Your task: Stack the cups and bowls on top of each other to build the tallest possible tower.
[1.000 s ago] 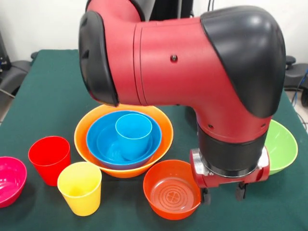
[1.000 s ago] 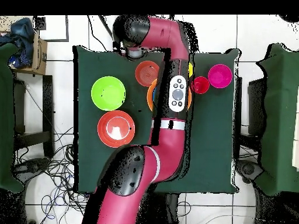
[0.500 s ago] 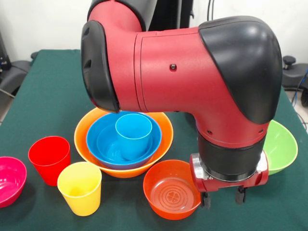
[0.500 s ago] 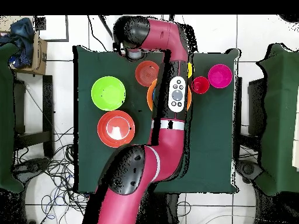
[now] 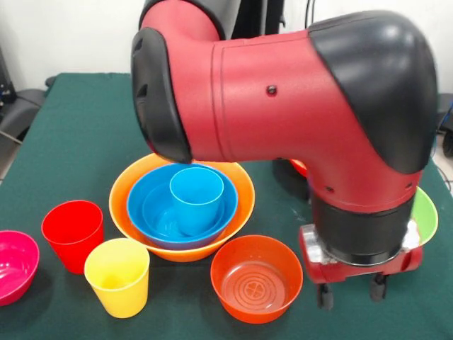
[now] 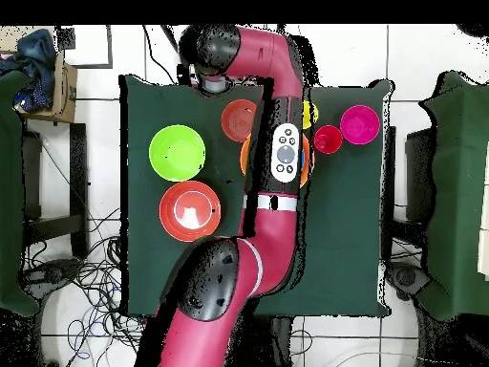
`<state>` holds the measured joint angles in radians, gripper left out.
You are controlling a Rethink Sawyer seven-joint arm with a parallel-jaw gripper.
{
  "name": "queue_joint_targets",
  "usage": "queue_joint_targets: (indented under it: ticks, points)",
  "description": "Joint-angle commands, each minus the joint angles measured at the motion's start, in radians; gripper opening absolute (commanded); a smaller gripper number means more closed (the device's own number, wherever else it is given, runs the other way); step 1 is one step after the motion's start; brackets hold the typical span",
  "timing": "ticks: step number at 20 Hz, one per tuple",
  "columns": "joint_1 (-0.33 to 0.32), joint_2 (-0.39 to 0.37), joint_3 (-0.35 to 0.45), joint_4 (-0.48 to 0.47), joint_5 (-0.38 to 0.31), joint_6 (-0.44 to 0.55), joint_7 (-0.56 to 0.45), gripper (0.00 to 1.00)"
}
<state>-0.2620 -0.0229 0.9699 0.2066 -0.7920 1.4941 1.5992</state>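
End effector (image 5: 350,292) at lower right — fingers spread, empty — should straddle the red-orange bowl's (image 5: 256,278) rim squarely before closing.

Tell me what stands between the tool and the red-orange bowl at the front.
Nothing visible does. The tool hangs beside the red-orange bowl, with only bare green table between them. The tower sits behind the bowl, off that line.

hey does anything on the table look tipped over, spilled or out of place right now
Nothing stands out. The red cup and yellow cup stand upright, the loose bowls sit right side up, and the light blue cup sits in the blue bowl inside the orange bowl.
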Motion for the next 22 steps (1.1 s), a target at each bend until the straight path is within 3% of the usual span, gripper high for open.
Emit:
queue_joint_targets:
  ticks: [1, 6, 11, 15, 22]
  points:
    - [-0.008, -0.080, 0.206, -0.004, -0.184, 0.161, 0.111, 1.00]
    - [-0.016, -0.090, 0.304, -0.010, -0.268, 0.194, 0.116, 1.00]
    - [-0.019, -0.090, 0.330, 0.001, -0.299, 0.200, 0.102, 1.00]
    - [-0.010, -0.107, 0.285, 0.037, -0.255, 0.188, 0.097, 1.00]
    - [0.003, -0.155, 0.146, 0.151, -0.106, 0.156, 0.124, 1.00]
